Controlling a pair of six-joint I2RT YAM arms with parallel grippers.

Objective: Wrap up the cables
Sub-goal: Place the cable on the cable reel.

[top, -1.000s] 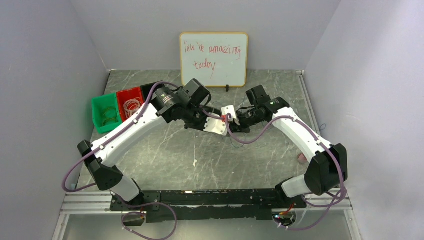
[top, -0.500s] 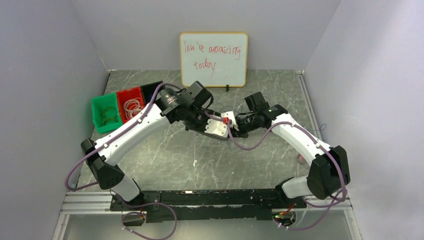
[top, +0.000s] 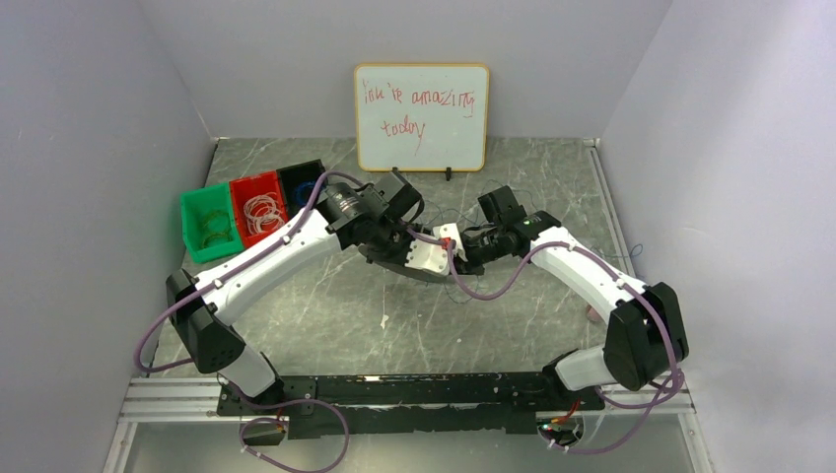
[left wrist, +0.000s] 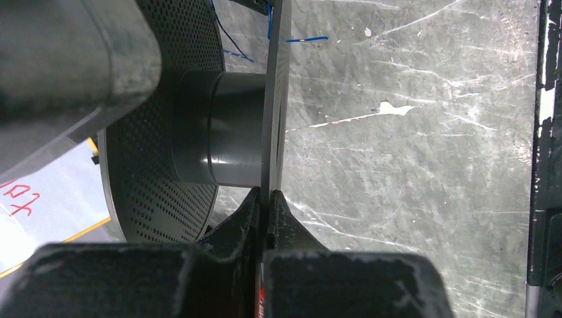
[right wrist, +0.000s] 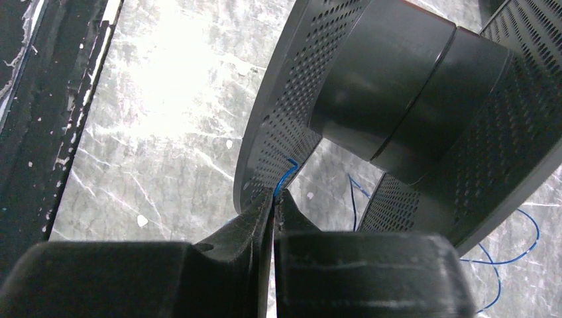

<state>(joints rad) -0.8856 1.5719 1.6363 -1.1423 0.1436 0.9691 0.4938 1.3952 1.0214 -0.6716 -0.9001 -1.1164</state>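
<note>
A grey perforated spool (left wrist: 219,129) hangs above the table, its core bare. My left gripper (left wrist: 267,193) is shut on the edge of one thin flange (left wrist: 275,99). In the right wrist view the same spool (right wrist: 397,99) fills the upper right. My right gripper (right wrist: 274,195) is shut on the thin blue cable (right wrist: 286,173) right at the rim of a flange (right wrist: 278,132). More loose blue cable (right wrist: 510,258) lies in loops on the table beneath. In the top view both grippers meet mid-table, the left (top: 426,258) and the right (top: 467,248), over the dark spool (top: 389,262).
Green bin (top: 209,225), red bin (top: 257,209) and black bin (top: 301,180) stand in a row at the back left. A whiteboard (top: 422,116) leans on the back wall. A small pink object (top: 594,313) lies by the right arm.
Both grippers, still joined at the spool, have drifted slightly toward the near side. The right wrist has swung in closer to the left gripper.
</note>
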